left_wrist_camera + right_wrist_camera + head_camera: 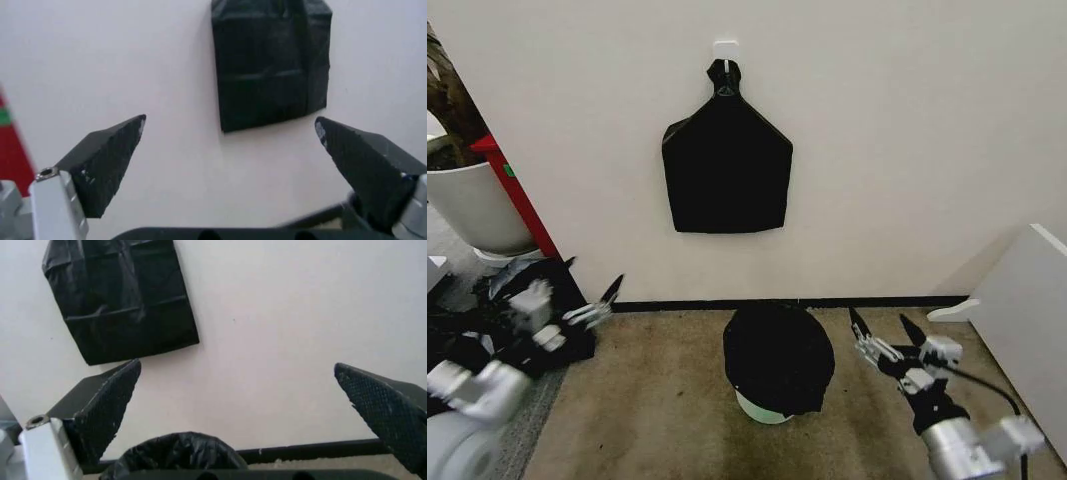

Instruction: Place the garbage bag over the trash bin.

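- Head view, far left: a white planter pot (472, 205) with a red frame (519, 195) beside it; below them, bulky black sacks (527, 300) on the floor.
- Left gripper (592, 308) hovers near those sacks, well apart from the bin. Its fingers (107, 160) stand wide apart, nothing between them.
- Centre: the garbage bag (777, 355) is draped over the trash bin (762, 408), which stands on the floor before the wall. Black film covers the top and most of the sides; a white strip shows low at the front.
- Above it, a flat black bag (727, 165) with a knotted top hangs from a wall hook (724, 48).
- Right gripper (889, 335) sits just beside the bin on the right, claw wide, empty.
- Judgement: covering looks essentially done; whether the film is tucked inside the rim cannot be told.
- Far right: a white panel (1027, 320).
- Right wrist view catches the garbage bag's crumpled top (177, 455); left wrist view does not, showing wall and the hanging bag (270, 65).
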Available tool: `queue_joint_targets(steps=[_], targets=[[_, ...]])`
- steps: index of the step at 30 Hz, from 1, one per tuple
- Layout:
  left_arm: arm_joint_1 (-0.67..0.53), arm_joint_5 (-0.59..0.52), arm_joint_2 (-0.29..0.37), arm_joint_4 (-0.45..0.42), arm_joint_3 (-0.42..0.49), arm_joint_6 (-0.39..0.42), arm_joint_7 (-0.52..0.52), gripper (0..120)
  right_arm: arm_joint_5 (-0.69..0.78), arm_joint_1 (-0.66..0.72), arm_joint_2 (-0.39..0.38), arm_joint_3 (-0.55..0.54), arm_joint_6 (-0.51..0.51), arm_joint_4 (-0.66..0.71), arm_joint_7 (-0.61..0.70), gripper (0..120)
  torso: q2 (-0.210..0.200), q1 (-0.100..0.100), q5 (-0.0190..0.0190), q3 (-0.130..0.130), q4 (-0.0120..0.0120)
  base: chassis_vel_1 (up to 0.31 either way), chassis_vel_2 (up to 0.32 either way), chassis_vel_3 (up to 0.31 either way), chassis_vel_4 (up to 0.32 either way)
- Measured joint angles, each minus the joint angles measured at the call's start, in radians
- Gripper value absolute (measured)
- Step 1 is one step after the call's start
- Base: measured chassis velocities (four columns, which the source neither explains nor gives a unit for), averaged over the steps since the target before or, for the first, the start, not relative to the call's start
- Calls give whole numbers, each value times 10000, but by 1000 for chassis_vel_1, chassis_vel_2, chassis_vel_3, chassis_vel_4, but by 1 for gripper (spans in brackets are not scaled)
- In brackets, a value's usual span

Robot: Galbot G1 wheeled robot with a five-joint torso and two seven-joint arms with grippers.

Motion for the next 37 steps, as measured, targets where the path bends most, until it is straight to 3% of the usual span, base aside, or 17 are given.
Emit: queue_joint_targets(steps=[5, 11, 22, 37], targets=[[1905, 565, -1854, -955, -141, -505, 255, 100, -509, -1460, 724, -64, 1130, 137, -692, 100, 1, -1, 8, 0, 2, 0, 0, 0, 0], [2341, 1304, -2624, -1158, 298, -955, 78, 100, -317, -2071, 732, 24, 1599, 113, -703, 100, 1, -1, 5, 1, -1, 0, 0, 0, 0], [2231, 1582, -2860, -1600, 598, -264, -450, 100, 51, -1782, 684, 291, 1144, 273, -507, 100, 1, -1, 7, 2, -1, 0, 0, 0, 0], [2198, 1654, -2835, -1611, 605, -119, -491, 100, 45, -1757, 666, 354, 1044, 280, -424, 100, 0, 0, 5, 2, -1, 0, 0, 0, 0]])
